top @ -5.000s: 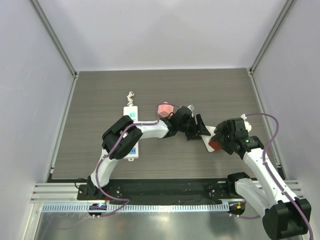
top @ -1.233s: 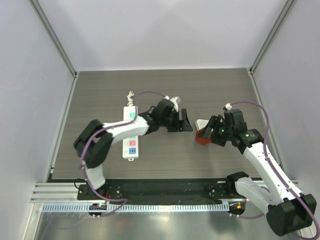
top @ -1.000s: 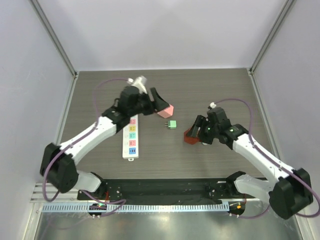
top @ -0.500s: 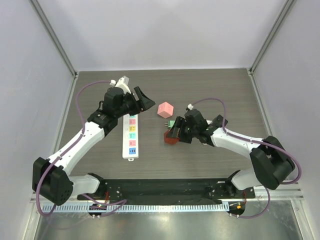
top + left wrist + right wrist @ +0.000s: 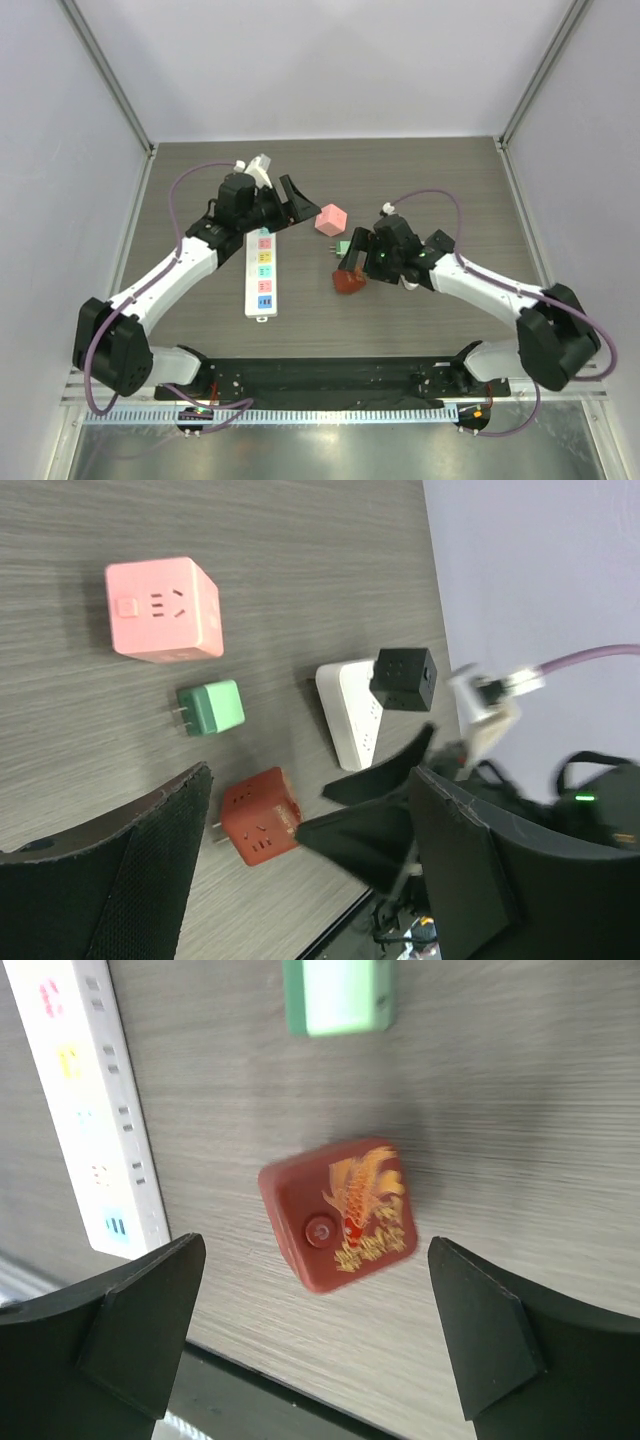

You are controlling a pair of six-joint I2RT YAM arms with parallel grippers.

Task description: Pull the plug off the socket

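- The plug (image 5: 210, 707), small and green, lies flat near the middle of the worktop (image 5: 440, 170) with its prongs bare. It sits in no socket.
- It lies between the pink cube (image 5: 165, 610) and the red cube (image 5: 260, 815), close to both but touching neither. The strip (image 5: 262, 272) lies well apart, toward the left edge.
- With plug and sockets all separate, the pull looks done. I judge that nothing is left except for the arms to draw back.
- The left gripper (image 5: 310, 780) is spread and holds nothing. It hangs over the far end of the strip, looking across at the three small pieces.
- The right gripper (image 5: 315, 1260) is spread wide. The red cube lies on the worktop between its fingers (image 5: 130, 1330) and touches neither of them.
- The right wrist view alone shows the gold pattern and round button on the red cube's top face. It cuts the plug off at its upper border.
- The left wrist view alone shows the pink cube's socket holes. It also shows a white piece (image 5: 350, 715) under the right arm, which I cannot identify.
- The top view alone shows both arms, the whole strip and how the pieces are spaced. There the right arm partly hides the plug.
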